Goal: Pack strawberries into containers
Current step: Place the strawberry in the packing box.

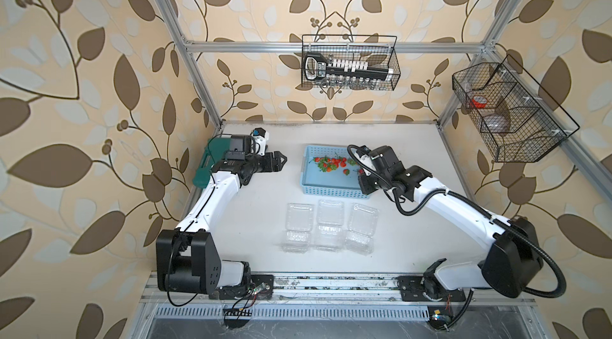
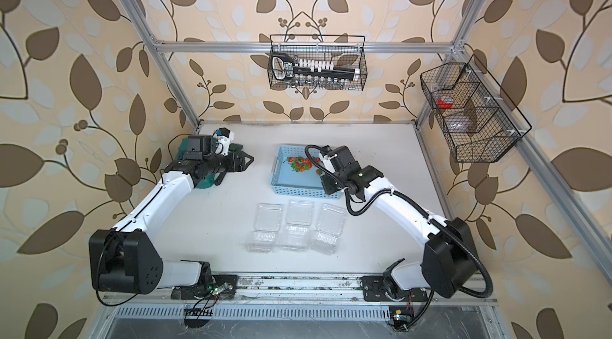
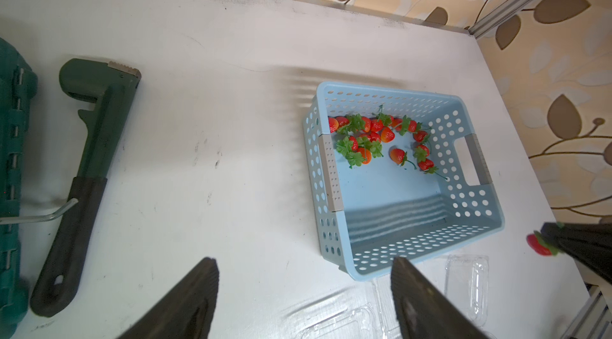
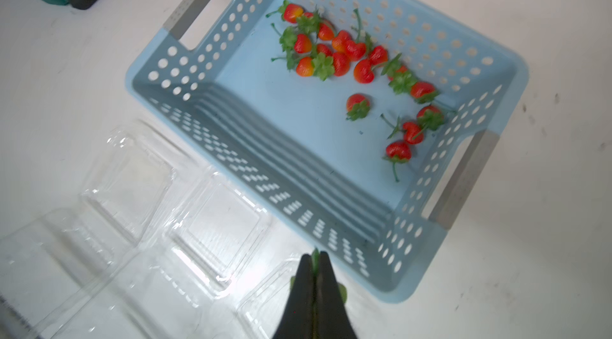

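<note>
Several red strawberries [image 1: 331,163] with green caps lie in a light blue perforated basket [image 1: 334,192], clustered toward its far side [image 4: 334,52]. Three clear clamshell containers [image 1: 299,216] [image 1: 330,211] [image 1: 362,218] sit open in a row in front of the basket. My right gripper [image 4: 315,255] is shut on a strawberry [image 3: 539,245], pinching its green cap, and hangs over the basket's near right corner beside a container [image 4: 212,231]. My left gripper [image 3: 304,263] stands open and holds nothing, above the table left of the basket [image 1: 281,160].
A dark green tool case [image 1: 202,168] lies at the table's left edge under the left arm. A dark green pipe wrench [image 3: 89,162] lies beside it. Two black wire baskets [image 1: 349,62] [image 1: 506,112] hang on the frame at the back and right.
</note>
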